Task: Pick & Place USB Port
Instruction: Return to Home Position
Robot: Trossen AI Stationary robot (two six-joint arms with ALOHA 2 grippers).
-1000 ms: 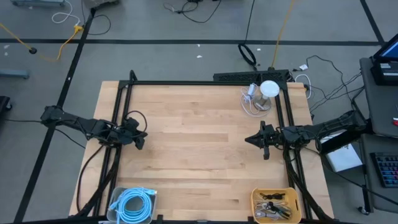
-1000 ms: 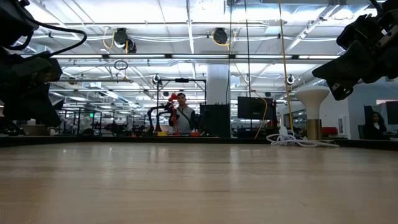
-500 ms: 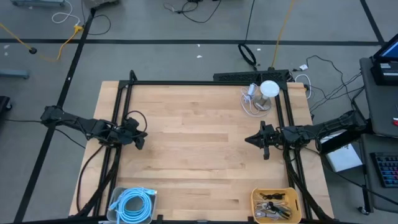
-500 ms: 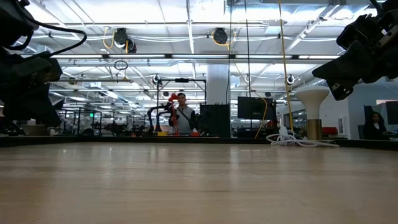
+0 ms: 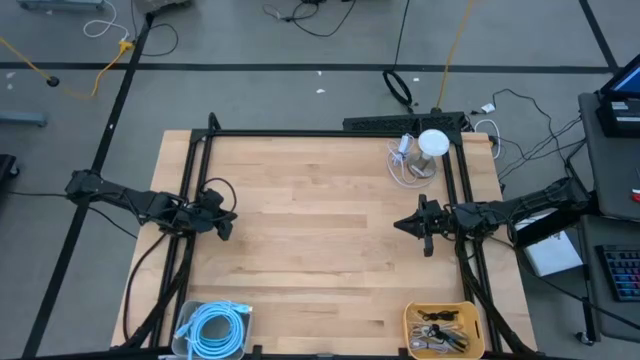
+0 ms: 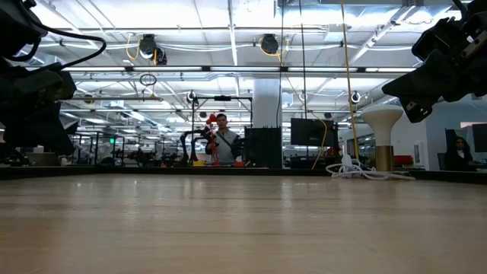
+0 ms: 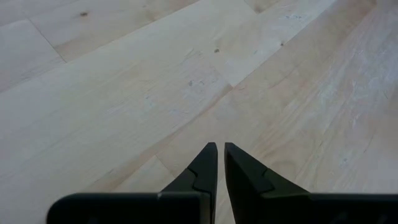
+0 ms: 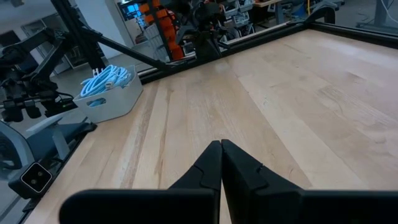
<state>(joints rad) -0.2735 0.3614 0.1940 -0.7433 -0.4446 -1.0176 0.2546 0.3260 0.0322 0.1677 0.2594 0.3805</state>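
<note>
Left gripper (image 7: 221, 145) and right gripper (image 8: 221, 142): fingers closed, empty. Cables (image 5: 438, 336) lie tangled in the yellow bin (image 5: 442, 305), well apart from both; long axis indeterminable.

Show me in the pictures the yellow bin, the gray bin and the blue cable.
yellow bin (image 5: 409, 325): high view, on its left wall.
gray bin (image 8: 112, 106): right wrist view, on its near side wall.
blue cable (image 8: 106, 77): right wrist view, on the coiled loops inside the gray bin.

Dark tangled items (image 5: 440, 335) in yellow plastic bin (image 5: 409, 322) too small to ID; low view's edges crop left arm (image 6: 30, 91) & right arm (image 6: 445, 57).
</note>
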